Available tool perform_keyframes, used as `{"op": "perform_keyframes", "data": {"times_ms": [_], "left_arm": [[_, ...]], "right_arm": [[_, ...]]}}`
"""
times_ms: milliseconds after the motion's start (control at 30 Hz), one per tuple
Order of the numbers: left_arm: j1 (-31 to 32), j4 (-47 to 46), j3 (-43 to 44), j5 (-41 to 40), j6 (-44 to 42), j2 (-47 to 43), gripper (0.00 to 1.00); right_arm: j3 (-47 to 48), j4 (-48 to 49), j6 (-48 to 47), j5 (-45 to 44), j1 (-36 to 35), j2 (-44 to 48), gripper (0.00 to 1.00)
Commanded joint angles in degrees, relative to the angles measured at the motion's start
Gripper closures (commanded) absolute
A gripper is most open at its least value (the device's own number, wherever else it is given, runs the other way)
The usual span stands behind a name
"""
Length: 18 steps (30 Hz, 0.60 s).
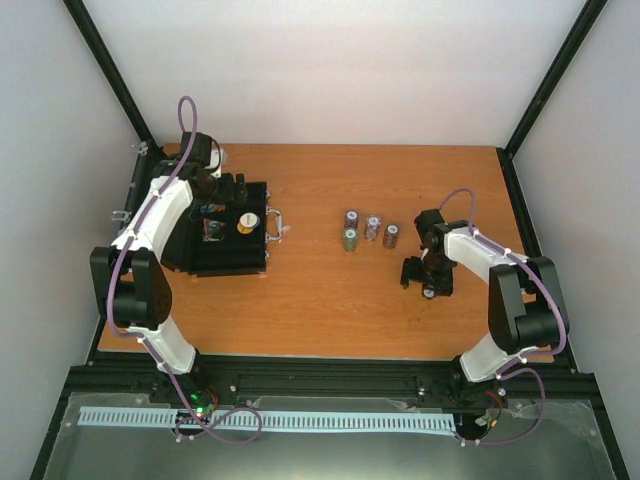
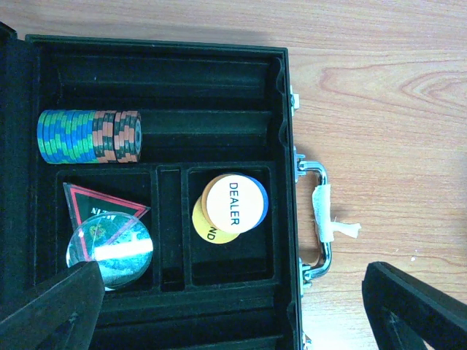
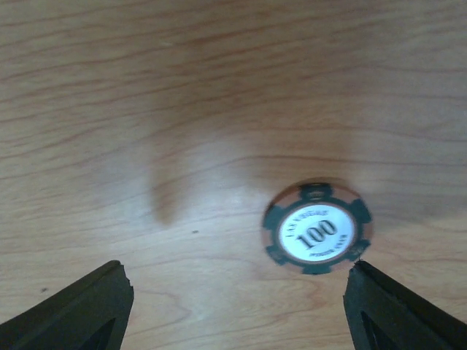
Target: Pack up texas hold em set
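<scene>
right arm: elbow bent at 4 o'clock of the tabletop (image 1: 330, 310), wrist pointing down
right end effector (image 3: 237, 292): spread wide, pinching nothing; 100 chip (image 3: 317, 230) flat on the wood, beside the finger (image 3: 408, 313) at 5 o'clock
left arm: stretched toward 10 o'clock, wrist over the case (image 2: 160, 44)
left end effector (image 2: 233, 292): spread wide, nothing pinched
case: open, near the 9 o'clock edge, taped handle (image 2: 319, 219) facing 3 o'clock
inside: chip row (image 2: 91, 136) lying in a slot; triangular token (image 2: 102, 208) under a clear disc (image 2: 117, 251); white disc (image 2: 233, 203) over a yellow disc (image 2: 204, 227)
chip stacks (image 1: 372, 226): four, mid-tabletop, between case and right end effector
room: wide wood strip from the stacks to the 12 o'clock edge
writing: "DEALER", "100"
</scene>
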<state>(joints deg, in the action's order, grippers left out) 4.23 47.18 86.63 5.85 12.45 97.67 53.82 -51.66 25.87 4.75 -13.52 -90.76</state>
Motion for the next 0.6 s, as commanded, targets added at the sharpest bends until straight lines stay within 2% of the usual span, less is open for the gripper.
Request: {"op": "perform_keyframes", "data": {"times_ms": [0,267,500,567], "left_arm": [[-0.45,-0.31,1.97,0.61,0.91,-0.28,0.00],[-0.45,-0.16,1.90,0.13,0.61,-0.54,0.00],[-0.39,-0.05,1.66,-0.57,0.49,-0.73,0.00],[-0.44,-0.07,1.53,-0.57,0.43,-0.88,0.00]], "right_arm": [[-2.19,0.58,-0.31,-1.63,3.10,-1.34,0.20],[-4.10,3.27,-1.78,-1.18,4.73,-3.27,0.22],[-4.79,5.52,-2.47,-1.01,4.99,-5.48,0.36],[-5.22,6.00,-2.48,-0.67,4.99,-5.53,0.45]]}}
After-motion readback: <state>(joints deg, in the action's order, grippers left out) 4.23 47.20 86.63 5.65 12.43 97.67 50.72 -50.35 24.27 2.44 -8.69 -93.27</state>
